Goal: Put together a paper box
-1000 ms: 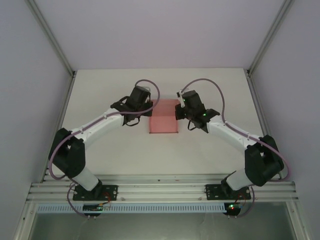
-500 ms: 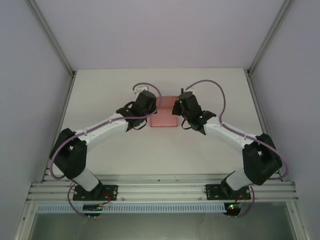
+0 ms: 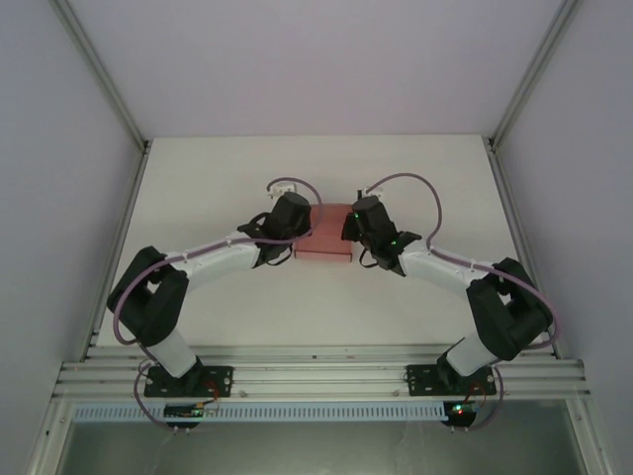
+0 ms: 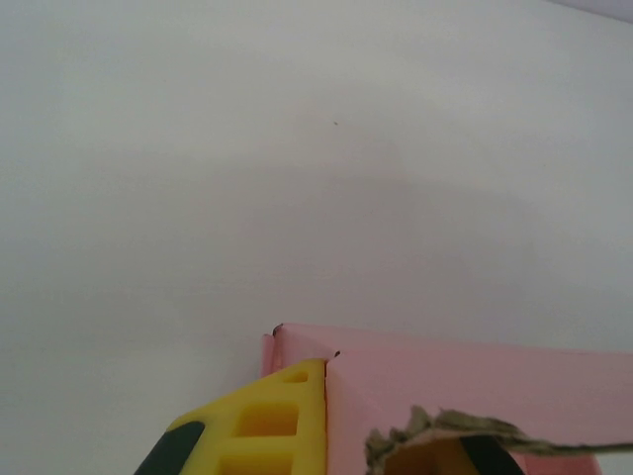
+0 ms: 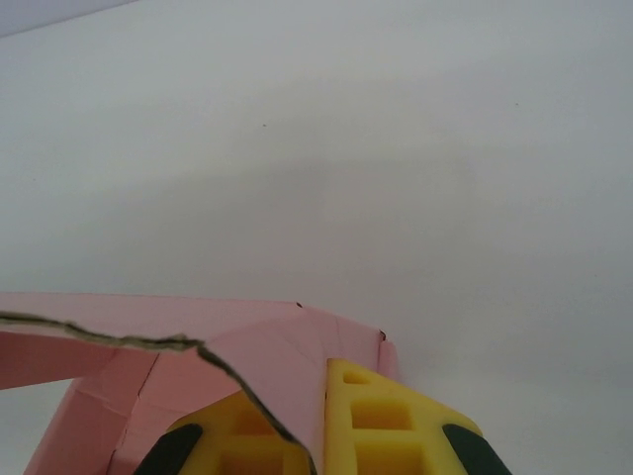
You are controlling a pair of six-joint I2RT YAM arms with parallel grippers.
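Two grippers are seen meeting over the middle of the white table (image 3: 218,178) in the top view, with the pale pink paper box (image 3: 326,243) held between them as a low, partly raised form in the air above the tabletop. At the box's left end the left gripper (image 3: 300,226) is set against the card. In its wrist view one yellow finger (image 4: 267,426) is pressed on the outer side of an upright pink wall (image 4: 475,381), at the wall's corner, while the other finger (image 4: 445,459) is partly covered by a ragged, brown-edged piece of card; the wall is pinched between the two. At the box's right end the right gripper (image 3: 348,224) is placed in the mirrored way. In its wrist view a pink panel (image 5: 148,327) is seen running down between the fingers, one yellow finger (image 5: 386,426) lying outside it near the corner and the other (image 5: 232,443) half hidden behind the panel's torn edge, so that the card is clamped there too.
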